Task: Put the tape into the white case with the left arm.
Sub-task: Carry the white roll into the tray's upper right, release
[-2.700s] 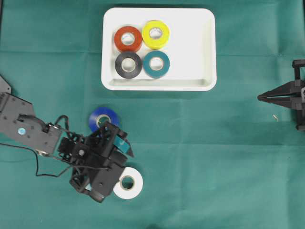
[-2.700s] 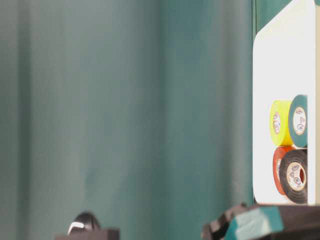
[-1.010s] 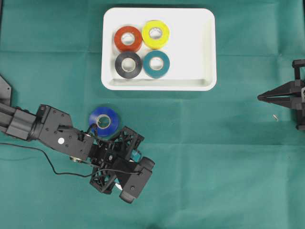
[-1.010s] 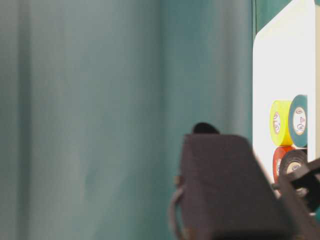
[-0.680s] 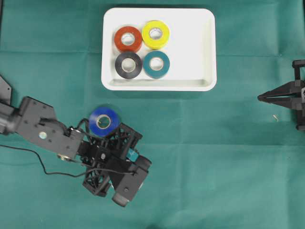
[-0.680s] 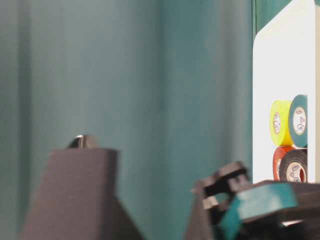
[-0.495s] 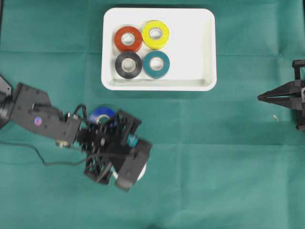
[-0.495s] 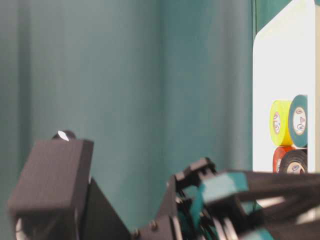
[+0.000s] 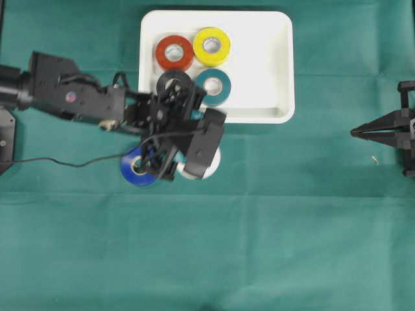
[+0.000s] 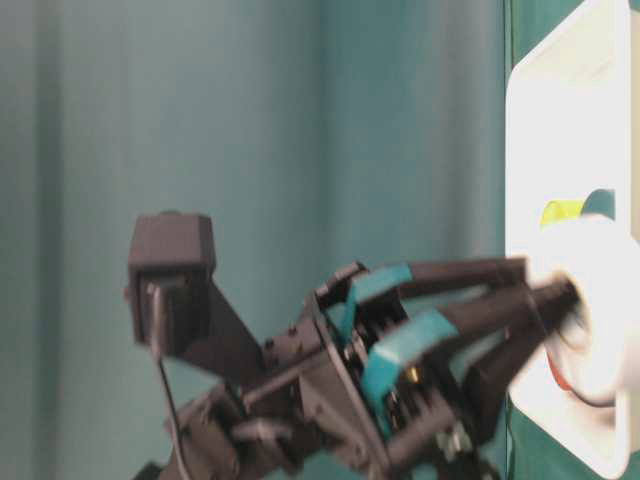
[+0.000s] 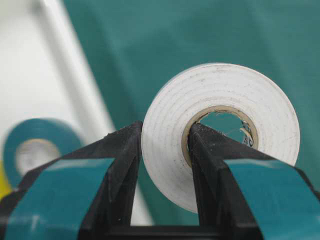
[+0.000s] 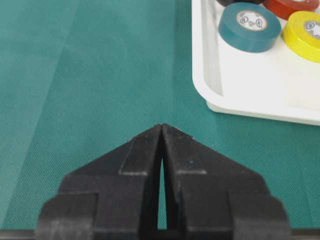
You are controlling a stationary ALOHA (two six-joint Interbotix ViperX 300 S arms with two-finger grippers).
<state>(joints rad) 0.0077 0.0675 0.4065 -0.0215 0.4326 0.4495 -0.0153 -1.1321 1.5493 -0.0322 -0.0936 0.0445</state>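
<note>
My left gripper is shut on a white tape roll, one teal-banded finger through its core and the other against its outer face. In the overhead view the white tape hangs over the green cloth just in front of the near rim of the white case, half hidden under the wrist camera. The table-level view shows the roll blurred at the case's edge. My right gripper is shut with nothing in it at the far right, also seen as my right gripper over bare cloth.
The case's left half holds several rolls: red, yellow, black and teal. A blue roll lies on the cloth under the left arm, whose black cable trails left.
The left gripper has lifted the white roll from the cloth and swung it up and to the right, close to the case's near rim. The right arm has not moved.
</note>
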